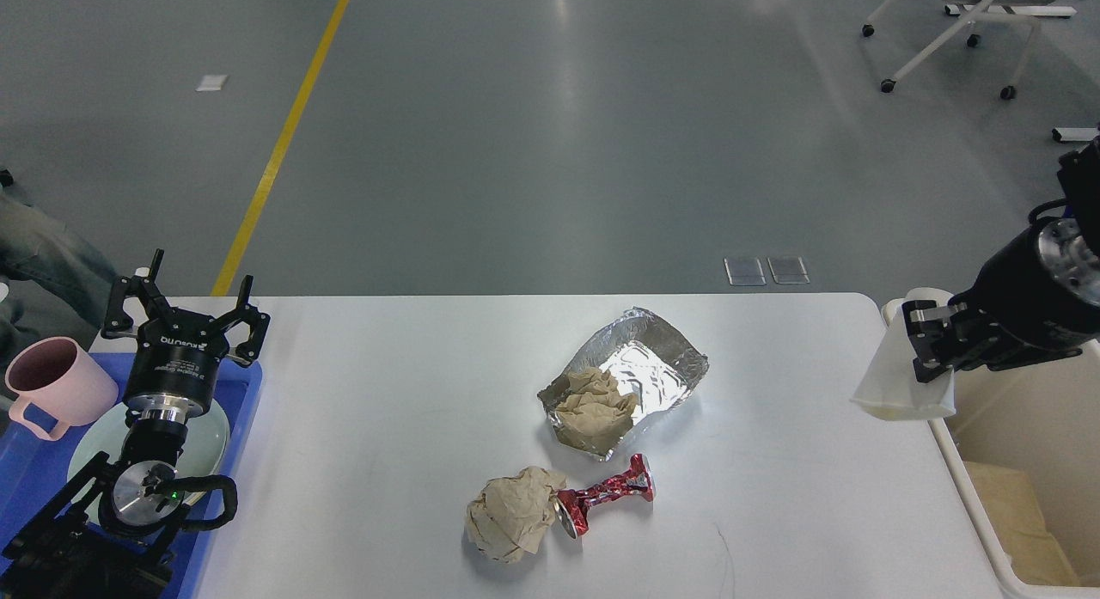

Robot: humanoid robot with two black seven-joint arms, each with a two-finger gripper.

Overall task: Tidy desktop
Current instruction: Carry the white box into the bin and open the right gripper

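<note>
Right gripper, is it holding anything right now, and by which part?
Yes. The right gripper is shut on a white paper cup, gripping it by one side, at the cream bin's near edge. The left gripper is open and empty.

The right pincer grips a whitish cup at the counter's right edge, beside the cream bin. The left pincer hangs spread over the blue tray. A foil tray, crumpled brown paper and a crushed red can lie mid-counter.

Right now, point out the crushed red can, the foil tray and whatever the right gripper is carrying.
crushed red can (606, 498), head view, on its pinched middle.
foil tray (657, 358), head view, on its shiny inner floor.
white cup (894, 384), head view, on its side wall, held by the right gripper (932, 345).
</note>
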